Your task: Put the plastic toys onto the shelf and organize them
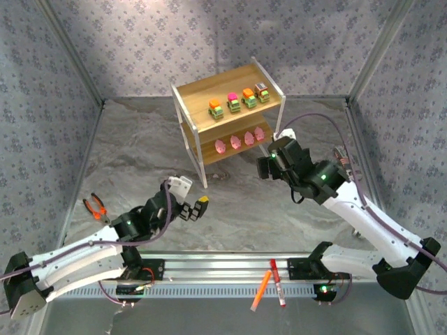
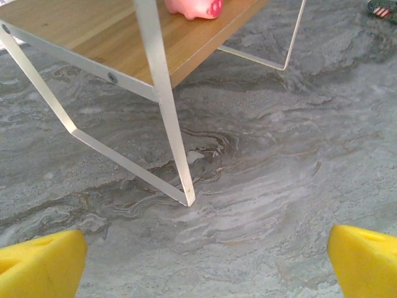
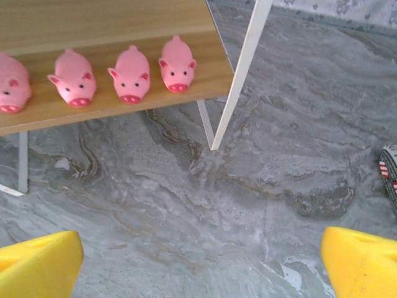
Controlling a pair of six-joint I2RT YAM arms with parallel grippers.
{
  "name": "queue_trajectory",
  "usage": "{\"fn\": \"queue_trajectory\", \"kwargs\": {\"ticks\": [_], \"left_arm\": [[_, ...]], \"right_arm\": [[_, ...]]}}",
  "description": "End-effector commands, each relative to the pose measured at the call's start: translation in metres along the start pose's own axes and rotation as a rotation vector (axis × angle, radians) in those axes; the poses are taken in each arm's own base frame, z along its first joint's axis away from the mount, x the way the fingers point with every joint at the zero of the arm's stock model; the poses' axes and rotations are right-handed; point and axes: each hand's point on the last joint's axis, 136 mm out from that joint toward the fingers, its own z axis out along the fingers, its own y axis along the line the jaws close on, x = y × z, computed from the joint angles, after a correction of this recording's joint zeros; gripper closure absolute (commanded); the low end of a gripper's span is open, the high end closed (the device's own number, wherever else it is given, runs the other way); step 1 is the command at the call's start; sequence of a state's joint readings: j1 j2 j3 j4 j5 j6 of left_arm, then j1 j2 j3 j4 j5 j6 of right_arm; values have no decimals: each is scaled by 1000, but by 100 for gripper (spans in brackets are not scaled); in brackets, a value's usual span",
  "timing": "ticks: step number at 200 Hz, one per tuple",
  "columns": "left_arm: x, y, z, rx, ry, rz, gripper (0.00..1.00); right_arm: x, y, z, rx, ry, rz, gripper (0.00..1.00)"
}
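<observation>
Backing both arms off looks like the step in hand. The shelf stands far centre and seems fully stocked: four trucks in a row on the top board, four pigs side by side on the lower one.

- Left gripper: fingers spread, nothing between them, shelf's thin white leg straight ahead.
- Right gripper: spread and empty, just near-right of the shelf's right leg.
- Draw each arm toward the near edge. A sideways sweep risks hooking a leg and jolting the rows.
- Room: the bare table between the arms is your clearest ground.
- Mind the pliers at near left and the marker pens on the near rail.
</observation>
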State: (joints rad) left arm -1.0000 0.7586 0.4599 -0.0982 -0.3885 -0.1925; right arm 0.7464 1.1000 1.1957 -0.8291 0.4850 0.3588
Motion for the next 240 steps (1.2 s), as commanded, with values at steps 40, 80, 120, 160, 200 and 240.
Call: {"fn": "queue_trajectory", "kwargs": {"ticks": [40, 80, 120, 160, 200, 240], "left_arm": [[-21, 11, 5, -66, -4, 36, 1], [-40, 34, 4, -143, -46, 35, 0], [-53, 84, 3, -292, -51, -35, 0], [-58, 142, 0, -466, -68, -105, 0], [-51, 198, 4, -523, -72, -205, 0], [-41, 226, 21, -493, -76, -218, 0]], "right_arm": [[23, -44, 7, 117, -69, 129, 0], [33, -64, 5, 160, -85, 168, 0], [35, -64, 9, 163, -81, 162, 0], [26, -62, 5, 119, -212, 171, 0], [27, -71, 4, 169, -266, 89, 0], [32, -81, 7, 238, -294, 32, 0]]}}
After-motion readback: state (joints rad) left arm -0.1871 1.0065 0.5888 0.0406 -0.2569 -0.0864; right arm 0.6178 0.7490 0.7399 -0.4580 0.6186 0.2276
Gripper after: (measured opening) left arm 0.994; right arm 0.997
